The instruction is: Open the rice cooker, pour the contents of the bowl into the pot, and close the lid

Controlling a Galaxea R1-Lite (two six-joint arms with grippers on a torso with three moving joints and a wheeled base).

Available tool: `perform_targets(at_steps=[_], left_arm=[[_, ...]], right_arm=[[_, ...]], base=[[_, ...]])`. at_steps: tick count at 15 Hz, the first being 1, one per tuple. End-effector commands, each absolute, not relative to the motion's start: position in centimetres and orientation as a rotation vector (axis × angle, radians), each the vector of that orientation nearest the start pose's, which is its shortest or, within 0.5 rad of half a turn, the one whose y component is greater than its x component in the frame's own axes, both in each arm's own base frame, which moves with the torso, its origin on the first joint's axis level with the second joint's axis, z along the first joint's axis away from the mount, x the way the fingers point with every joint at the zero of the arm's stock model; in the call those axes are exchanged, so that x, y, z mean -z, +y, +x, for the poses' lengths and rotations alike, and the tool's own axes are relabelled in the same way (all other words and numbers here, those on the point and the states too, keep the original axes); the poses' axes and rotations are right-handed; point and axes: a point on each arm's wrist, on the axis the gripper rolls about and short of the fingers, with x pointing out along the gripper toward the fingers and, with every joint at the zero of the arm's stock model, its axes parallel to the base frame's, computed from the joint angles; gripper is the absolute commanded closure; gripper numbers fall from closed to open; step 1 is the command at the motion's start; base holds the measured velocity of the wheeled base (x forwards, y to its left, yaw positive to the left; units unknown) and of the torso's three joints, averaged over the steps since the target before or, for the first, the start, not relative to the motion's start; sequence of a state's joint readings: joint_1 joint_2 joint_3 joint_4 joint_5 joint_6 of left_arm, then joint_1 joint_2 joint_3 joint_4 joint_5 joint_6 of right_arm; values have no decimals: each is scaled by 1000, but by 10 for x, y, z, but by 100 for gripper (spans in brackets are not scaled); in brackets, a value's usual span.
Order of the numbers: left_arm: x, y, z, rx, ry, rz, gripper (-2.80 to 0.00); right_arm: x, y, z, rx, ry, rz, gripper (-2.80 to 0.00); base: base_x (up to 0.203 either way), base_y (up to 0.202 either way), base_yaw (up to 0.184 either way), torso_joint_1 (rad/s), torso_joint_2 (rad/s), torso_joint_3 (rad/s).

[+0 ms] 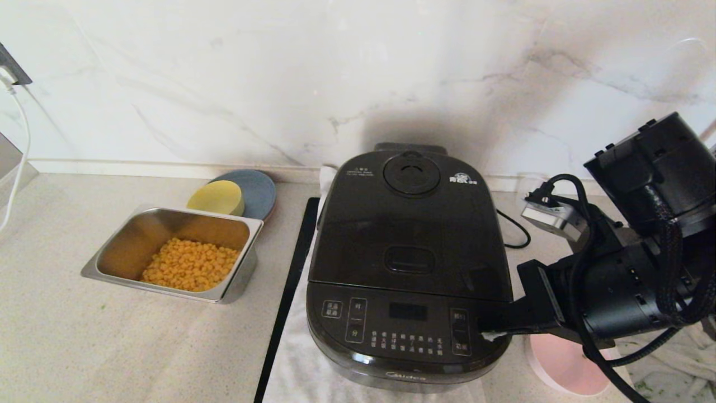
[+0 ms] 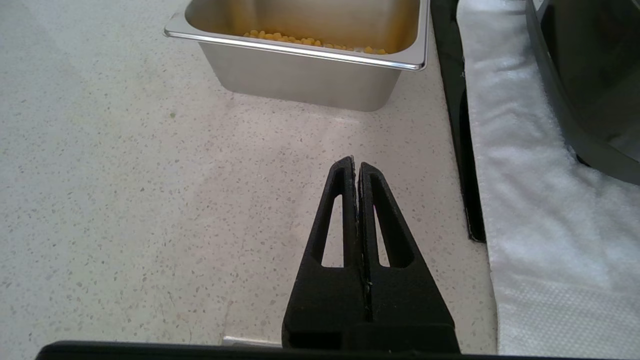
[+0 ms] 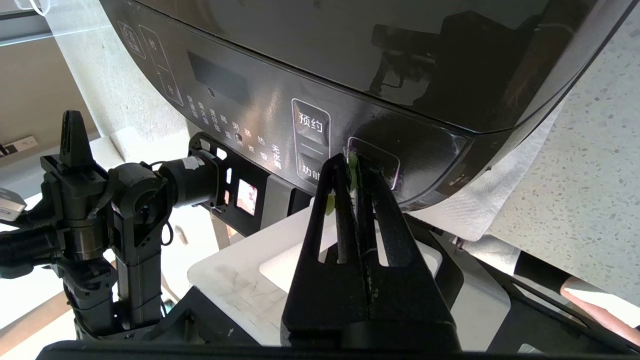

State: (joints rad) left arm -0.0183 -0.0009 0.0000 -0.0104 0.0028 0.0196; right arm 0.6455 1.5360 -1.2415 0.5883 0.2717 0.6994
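Rice cooker (image 1: 408,263): on a white cloth (image 2: 525,200), centre of the worktop (image 1: 84,336); lid (image 1: 411,221) down.
Right gripper (image 3: 356,162): fingers pressed together, holding nothing, tips at the cooker's near right corner, green bits stuck on them.
Left gripper (image 2: 357,165): closed, empty, parked over bare worktop near the steel tray of corn (image 1: 179,254).
Bowl (image 1: 565,366): pink, right of the cooker, partly under the right arm; contents hidden.
Progress: cannot tell whether pouring is done; lid is shut now.
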Motion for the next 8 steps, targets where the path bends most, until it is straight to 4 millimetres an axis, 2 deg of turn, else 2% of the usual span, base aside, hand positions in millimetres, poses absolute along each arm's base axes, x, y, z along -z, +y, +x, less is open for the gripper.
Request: perform_targets(at_steps=[1,8], left_arm=[[-74,0,-22,15,-5,20,0],[-74,0,-22,15,-5,21,0]], right_arm=[[-241,152,191,-496,1159,439,0],[-238,146,192,-477,1159,451,0]], base=[[0,0,0,0,0,0],[0,0,0,0,0,0]])
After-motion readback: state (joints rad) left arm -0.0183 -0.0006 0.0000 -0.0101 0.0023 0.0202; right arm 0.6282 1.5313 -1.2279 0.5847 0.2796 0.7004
